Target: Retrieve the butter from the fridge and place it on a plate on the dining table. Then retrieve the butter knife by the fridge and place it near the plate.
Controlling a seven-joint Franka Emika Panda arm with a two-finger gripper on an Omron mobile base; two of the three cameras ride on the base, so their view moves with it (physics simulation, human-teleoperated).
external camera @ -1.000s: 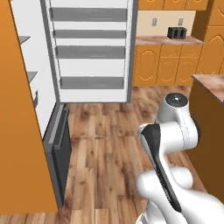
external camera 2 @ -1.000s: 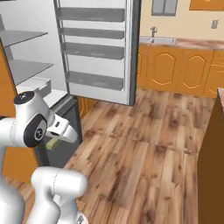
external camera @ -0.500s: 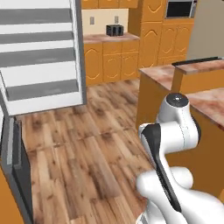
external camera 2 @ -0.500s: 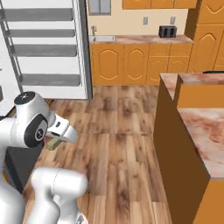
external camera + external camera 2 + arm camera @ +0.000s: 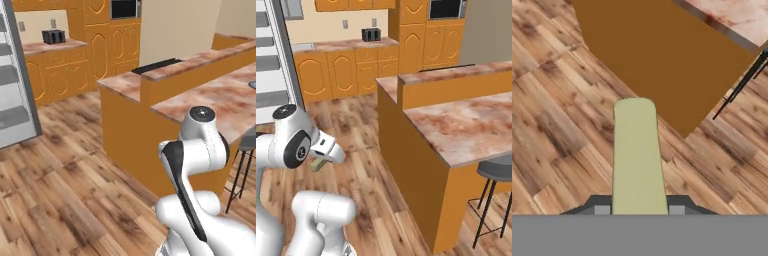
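No text, label, brand, number or sign is showing legibly anywhere in these pictures.
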